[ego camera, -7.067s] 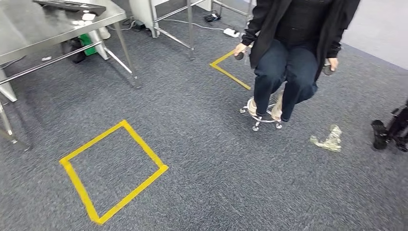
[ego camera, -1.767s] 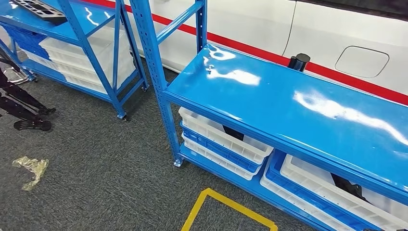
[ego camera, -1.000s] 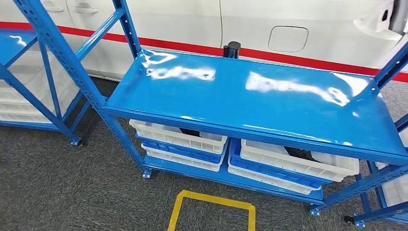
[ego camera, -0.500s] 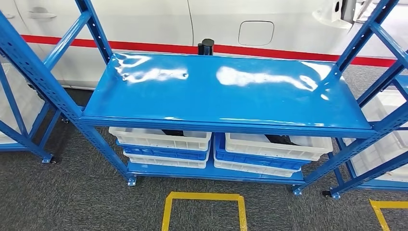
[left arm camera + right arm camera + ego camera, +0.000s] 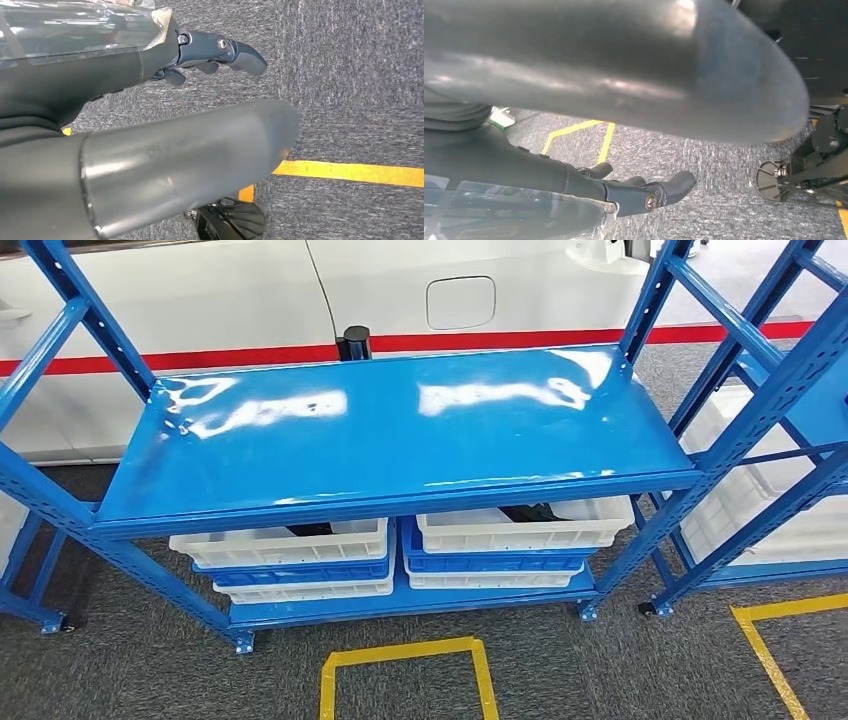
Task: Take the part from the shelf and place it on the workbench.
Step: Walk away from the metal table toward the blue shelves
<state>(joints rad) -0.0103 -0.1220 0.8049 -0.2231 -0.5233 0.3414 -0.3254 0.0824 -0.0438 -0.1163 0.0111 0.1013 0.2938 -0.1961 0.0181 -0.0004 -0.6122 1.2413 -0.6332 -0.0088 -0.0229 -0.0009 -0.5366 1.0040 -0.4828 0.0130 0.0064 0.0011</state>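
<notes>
**Squared up to the blue rack, both hands empty**

My view had swung right round: seven seconds back I was looking at grey carpet, a seated person and a steel counter; then the glossy blue metal shelf (image 5: 400, 430) slid in from the right, and at this moment it sat almost square in front of me. Half a second earlier it stood a touch further right and a little higher in my view, so that was my own turning, not the rack moving. I judged the walk to the shelf nearly done, with the reach not yet begun.

The part? Not on the top board, which was empty; the small black cylinder (image 5: 355, 342) behind its back edge, against the white car body, was the top of a barrier post with its red belt. There were also dark pieces lying in the white plastic crates (image 5: 300, 540) on the lower tier, too hidden to name.

My left hand (image 5: 220, 52) hung by my side over the carpet, fingers loosely apart, holding nothing. My right hand (image 5: 644, 192) was the same: slack, spread, empty. The yellow floor-tape square (image 5: 400, 655) lay just before the rack's foot, my likely standing mark.
</notes>
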